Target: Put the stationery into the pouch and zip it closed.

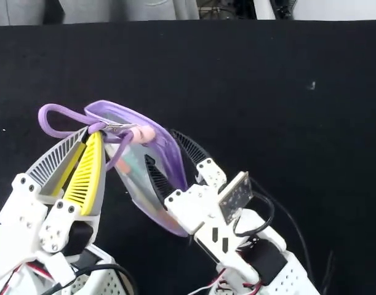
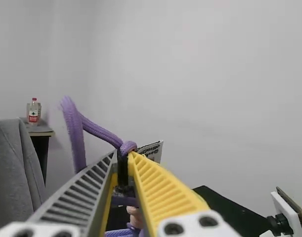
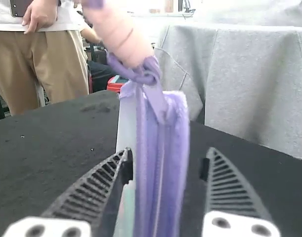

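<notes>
No print here can be read. A small white tag [image 2: 151, 149] beside the purple cord [image 2: 86, 129] carries dark lettering too fine to make out. A bottle [image 2: 33, 110] in the room behind has a red-and-white label, also illegible.

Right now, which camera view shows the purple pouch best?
The high view: the pouch shows almost whole, between the left pincer and the right pincer. The right wrist view shows one edge close up, between open fingers. The left wrist view shows its cord, gripped by the left pincer.
</notes>
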Motion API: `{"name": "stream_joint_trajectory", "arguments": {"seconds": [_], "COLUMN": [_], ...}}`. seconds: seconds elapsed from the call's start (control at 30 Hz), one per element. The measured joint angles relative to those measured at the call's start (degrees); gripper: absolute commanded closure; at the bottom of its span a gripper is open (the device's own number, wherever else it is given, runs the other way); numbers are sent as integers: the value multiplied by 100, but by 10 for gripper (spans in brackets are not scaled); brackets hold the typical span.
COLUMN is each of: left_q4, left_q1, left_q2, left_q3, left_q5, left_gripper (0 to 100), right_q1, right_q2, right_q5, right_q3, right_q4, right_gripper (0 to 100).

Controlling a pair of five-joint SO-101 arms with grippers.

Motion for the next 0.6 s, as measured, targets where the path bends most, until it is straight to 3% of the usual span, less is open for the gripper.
{"name": "stream_joint_trajectory", "arguments": {"seconds": [0.07, 0.23, 0.6], "left_q4": [26, 26, -193], "left_q1": [9, 0, 26], "left_q2": [0, -9, 70], "left_q3": [0, -79, -431], "left_q5": [0, 0, -396], "left_gripper": [973, 972, 972], "right_q1": [0, 0, -9], "right_q2": [0, -62, -79], "right_q5": [369, 1389, 1415], "right_q3": [0, -53, -695], "right_q4": [0, 88, 1451], "right_gripper": [992, 988, 988]}}
